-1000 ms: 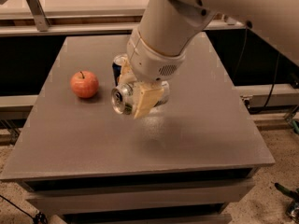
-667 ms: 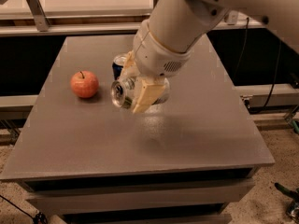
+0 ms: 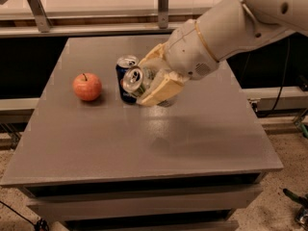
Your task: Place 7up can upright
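Grey table (image 3: pixel 144 143), dark shelving and pale rail behind.
- Red apple (image 3: pixel 87 86): left of centre, stalk up, standing alone.
- Blue can (image 3: pixel 126 62): upright, just right of apple.
- 7up can (image 3: pixel 137 79): clear of table, tilted partway upright, silver top facing left toward camera; overlaps blue can, contact uncertain.
- Gripper (image 3: pixel 147 81): cream fingers (image 3: pixel 161 88) clamped across 7up can body, above table centre.
- White arm (image 3: pixel 226 30): enters from upper right.
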Robot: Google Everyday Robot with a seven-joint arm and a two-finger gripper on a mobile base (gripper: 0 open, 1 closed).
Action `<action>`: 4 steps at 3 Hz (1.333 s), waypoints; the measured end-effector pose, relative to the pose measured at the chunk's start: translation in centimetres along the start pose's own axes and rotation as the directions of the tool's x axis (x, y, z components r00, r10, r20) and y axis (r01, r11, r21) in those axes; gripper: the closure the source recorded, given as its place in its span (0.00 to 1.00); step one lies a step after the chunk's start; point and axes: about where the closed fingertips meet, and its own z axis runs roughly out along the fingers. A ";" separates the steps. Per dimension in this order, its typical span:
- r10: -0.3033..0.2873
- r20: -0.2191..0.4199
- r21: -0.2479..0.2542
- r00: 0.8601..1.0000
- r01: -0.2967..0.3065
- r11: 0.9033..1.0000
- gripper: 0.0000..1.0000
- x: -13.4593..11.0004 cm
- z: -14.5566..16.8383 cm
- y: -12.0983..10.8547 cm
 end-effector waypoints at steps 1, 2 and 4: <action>0.077 0.199 0.045 0.977 -0.088 0.995 1.00 1.6 0.8 0.2; 0.143 0.344 0.026 0.928 -0.162 0.987 1.00 1.9 1.2 0.5; 0.199 0.442 -0.005 0.874 -0.220 0.976 1.00 1.6 1.3 0.7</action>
